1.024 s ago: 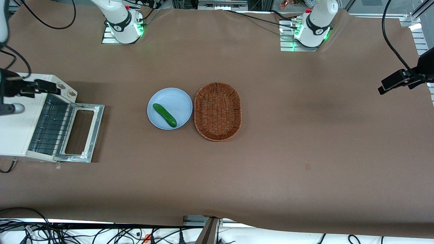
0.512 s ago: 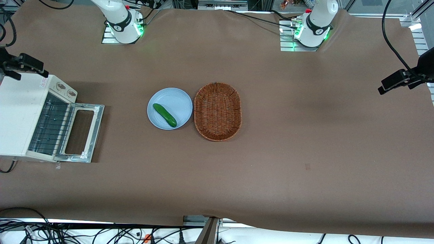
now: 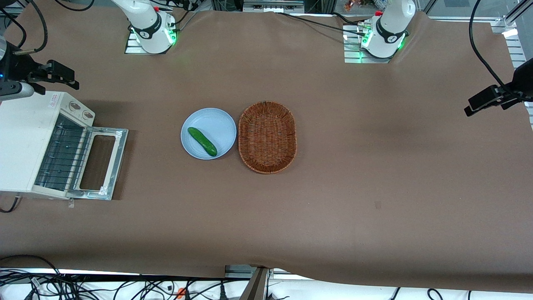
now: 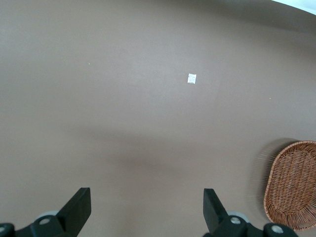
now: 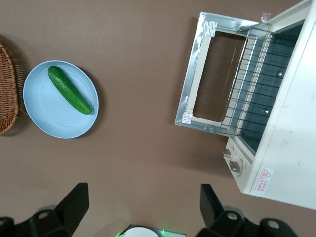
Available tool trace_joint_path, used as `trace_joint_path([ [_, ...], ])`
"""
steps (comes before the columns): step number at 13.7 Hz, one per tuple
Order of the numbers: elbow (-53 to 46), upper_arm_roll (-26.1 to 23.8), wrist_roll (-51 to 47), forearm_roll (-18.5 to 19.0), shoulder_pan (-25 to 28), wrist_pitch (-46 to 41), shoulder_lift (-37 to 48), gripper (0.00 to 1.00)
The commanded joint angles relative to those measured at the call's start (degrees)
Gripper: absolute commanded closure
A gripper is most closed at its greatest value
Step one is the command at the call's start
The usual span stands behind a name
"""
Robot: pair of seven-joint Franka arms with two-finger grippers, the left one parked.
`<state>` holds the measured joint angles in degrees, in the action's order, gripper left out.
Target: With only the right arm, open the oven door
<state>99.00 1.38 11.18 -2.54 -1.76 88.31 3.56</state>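
The cream-white toaster oven (image 3: 21, 141) stands at the working arm's end of the table. Its oven door (image 3: 120, 154) lies swung down flat on the table, silver inner frame up, with the wire rack (image 3: 62, 154) showing in the oven mouth. The door also shows in the right wrist view (image 5: 190, 94). My right gripper (image 3: 62, 77) is open and empty. It hovers high over the table, just farther from the front camera than the oven's knob end and apart from the oven. Its fingers (image 5: 74, 202) are spread wide with only bare table between them.
A light blue plate (image 3: 216, 125) with a green cucumber (image 3: 202, 141) sits mid-table beside a brown wicker basket (image 3: 267, 137). The right arm's base (image 3: 150, 29) is farther from the camera. The oven's two knobs (image 3: 81, 110) face the plate.
My right gripper has moved from over the oven's top away from the front camera and now hovers clear of the oven. The door has stayed flat open.
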Motion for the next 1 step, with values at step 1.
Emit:
trace_joint_path([
  [1,-2.5,-0.1,-0.2,0.9,0.0,-1.7,-1.6,0.0],
])
